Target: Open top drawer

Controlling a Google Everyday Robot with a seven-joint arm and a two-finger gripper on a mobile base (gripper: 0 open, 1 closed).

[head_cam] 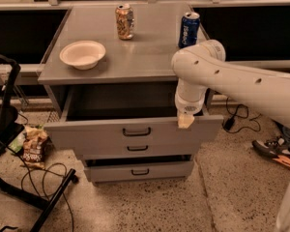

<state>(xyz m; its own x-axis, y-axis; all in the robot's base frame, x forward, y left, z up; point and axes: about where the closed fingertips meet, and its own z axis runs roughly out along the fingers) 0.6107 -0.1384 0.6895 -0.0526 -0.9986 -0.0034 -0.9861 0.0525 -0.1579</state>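
Note:
The top drawer [96, 135] of the grey cabinet stands pulled out, showing its deep dark interior [121, 100]. Its flat grey front carries a black bar handle [136, 131]. My gripper [186, 121] hangs from the white arm at the right end of the drawer front's top edge, astride the rim. It grips the panel. Two shorter drawers sit below: the middle one [137, 149] is shut and the bottom one [140, 171] is slightly out.
On the cabinet top [145, 62] stand a white bowl [82, 53], an orange can [124, 21] and a blue can [188, 29]. A snack bag [34, 146], black stand legs [38, 197] and cables lie on the floor at left. A shoe [275, 153] lies at right.

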